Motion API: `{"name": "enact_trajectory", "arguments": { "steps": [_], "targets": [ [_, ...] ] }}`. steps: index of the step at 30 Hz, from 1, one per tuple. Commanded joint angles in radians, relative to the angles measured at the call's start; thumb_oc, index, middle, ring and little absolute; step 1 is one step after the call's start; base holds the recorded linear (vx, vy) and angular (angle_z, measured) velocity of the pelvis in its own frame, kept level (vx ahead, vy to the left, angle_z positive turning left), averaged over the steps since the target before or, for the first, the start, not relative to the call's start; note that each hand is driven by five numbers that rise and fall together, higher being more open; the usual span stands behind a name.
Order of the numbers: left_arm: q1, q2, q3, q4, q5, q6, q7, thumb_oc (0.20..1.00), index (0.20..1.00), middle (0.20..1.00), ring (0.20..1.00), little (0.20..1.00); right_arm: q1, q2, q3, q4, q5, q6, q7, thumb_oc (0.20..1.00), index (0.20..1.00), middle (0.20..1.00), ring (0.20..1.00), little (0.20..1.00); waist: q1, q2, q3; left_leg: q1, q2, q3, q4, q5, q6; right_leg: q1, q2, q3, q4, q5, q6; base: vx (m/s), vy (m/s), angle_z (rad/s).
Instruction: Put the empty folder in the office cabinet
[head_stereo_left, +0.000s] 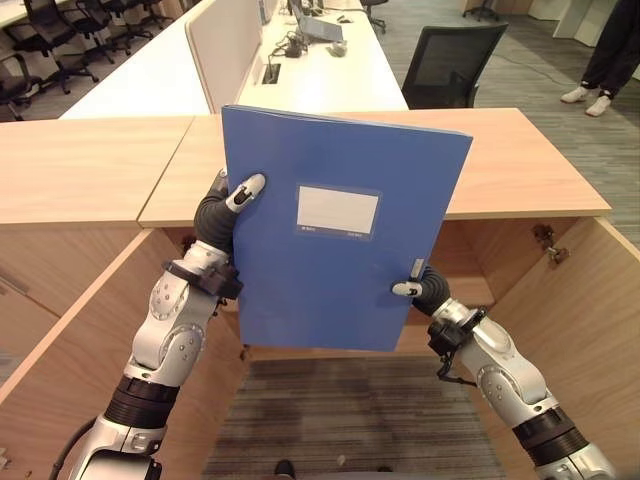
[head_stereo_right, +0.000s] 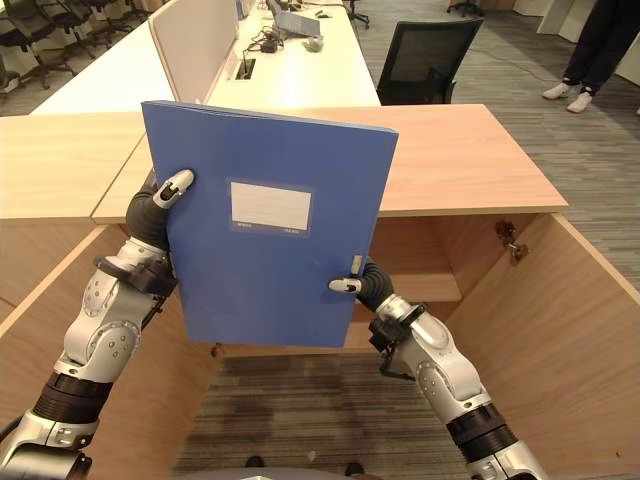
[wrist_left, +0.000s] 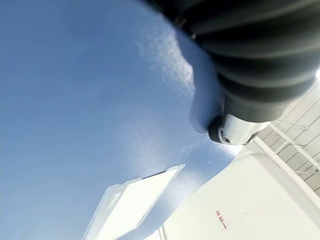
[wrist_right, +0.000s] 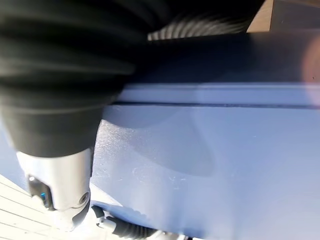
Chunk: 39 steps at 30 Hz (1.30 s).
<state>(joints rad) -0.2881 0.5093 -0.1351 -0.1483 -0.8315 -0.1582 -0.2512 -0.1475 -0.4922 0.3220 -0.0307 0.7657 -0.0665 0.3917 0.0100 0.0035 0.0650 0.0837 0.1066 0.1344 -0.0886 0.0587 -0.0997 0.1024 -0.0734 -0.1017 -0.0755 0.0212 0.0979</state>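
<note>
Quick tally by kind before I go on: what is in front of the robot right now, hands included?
Blue folder: 1
Robot hands at it: 2, left hand pinching it and right hand open around its edge
Open wooden cabinet: 1
Black office chair behind the cabinet: 1
Person standing at far right: 1
Total: 6

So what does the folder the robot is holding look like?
Look at the open wooden cabinet in front of the robot. Held upright above its opening, pinched by the left hand, with the right hand open around its edge, is the blue folder. Its white label sets it apart.
</note>
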Motion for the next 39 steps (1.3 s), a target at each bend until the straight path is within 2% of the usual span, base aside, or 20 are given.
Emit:
{"name": "enact_trajectory", "arguments": {
  "steps": [1,5,12,24,25,26,39],
  "targets": [
    [-0.137,-0.061,-0.132,-0.007,0.017,-0.02,-0.044,0.2,0.2,0.2,0.2,0.2,-0.118,0.079,0.069,-0.016,-0.007,-0.039,0.014,1.0,1.0,1.0,1.0,1.0,0.024,-0.02,-0.033,0.013,-0.02,0.007,0.009,-0.04,-0.005,-0.092,-0.029,0.012,0.164,-0.084,0.094,0.0,0.0,0.0],
    [-0.12,-0.052,-0.132,-0.03,0.051,-0.02,-0.05,0.2,0.2,0.2,0.2,0.2,-0.095,0.076,0.054,0.02,-0.054,-0.04,-0.005,1.0,1.0,1.0,1.0,1.0,0.023,-0.022,-0.035,0.015,-0.021,0.009,0.008,-0.043,-0.004,-0.091,-0.03,0.012,0.165,-0.085,0.093,0.0,0.0,0.0],
    [-0.082,-0.019,-0.104,-0.086,0.121,-0.023,-0.04,0.2,0.2,0.2,0.2,0.2,-0.043,0.084,-0.027,0.128,-0.181,-0.044,-0.104,1.0,1.0,1.0,1.0,1.0,0.022,-0.025,-0.037,0.018,-0.023,0.008,0.007,-0.05,0.0,-0.087,-0.032,0.012,0.163,-0.085,0.093,0.0,0.0,0.0],
    [-0.052,-0.015,-0.089,-0.1,0.117,-0.013,-0.05,0.2,0.2,0.2,0.2,0.2,-0.029,0.088,-0.058,0.135,-0.196,-0.036,-0.112,1.0,1.0,1.0,1.0,1.0,0.025,-0.028,-0.034,0.021,-0.023,0.009,0.007,-0.055,0.002,-0.084,-0.032,0.014,0.165,-0.089,0.093,0.0,0.0,0.0],
    [-0.051,-0.016,-0.089,-0.1,0.118,-0.014,-0.049,0.2,0.2,0.2,0.2,0.2,-0.031,0.089,-0.058,0.133,-0.196,-0.039,-0.113,0.291,0.291,0.291,0.291,0.291,0.025,-0.027,-0.034,0.021,-0.023,0.009,0.007,-0.055,0.003,-0.084,-0.032,0.015,0.165,-0.089,0.092,0.0,0.0,0.0],
    [-0.051,-0.016,-0.089,-0.1,0.118,-0.014,-0.049,0.2,0.2,0.2,0.2,0.2,-0.031,0.089,-0.058,0.133,-0.196,-0.039,-0.113,0.2,0.2,0.2,0.2,0.2,0.025,-0.027,-0.034,0.021,-0.023,0.009,0.007,-0.055,0.003,-0.085,-0.032,0.015,0.165,-0.089,0.092,0.0,0.0,0.0],
    [-0.033,-0.037,-0.066,-0.09,0.111,-0.026,-0.034,0.2,0.2,0.2,0.2,0.2,-0.034,0.093,-0.055,0.111,-0.172,-0.045,-0.108,0.2,0.2,0.2,0.2,0.2,0.026,-0.026,-0.033,0.025,-0.024,0.012,0.008,-0.058,0.004,-0.086,-0.03,0.016,0.17,-0.091,0.092,0.0,0.0,0.0]
  ]
}}
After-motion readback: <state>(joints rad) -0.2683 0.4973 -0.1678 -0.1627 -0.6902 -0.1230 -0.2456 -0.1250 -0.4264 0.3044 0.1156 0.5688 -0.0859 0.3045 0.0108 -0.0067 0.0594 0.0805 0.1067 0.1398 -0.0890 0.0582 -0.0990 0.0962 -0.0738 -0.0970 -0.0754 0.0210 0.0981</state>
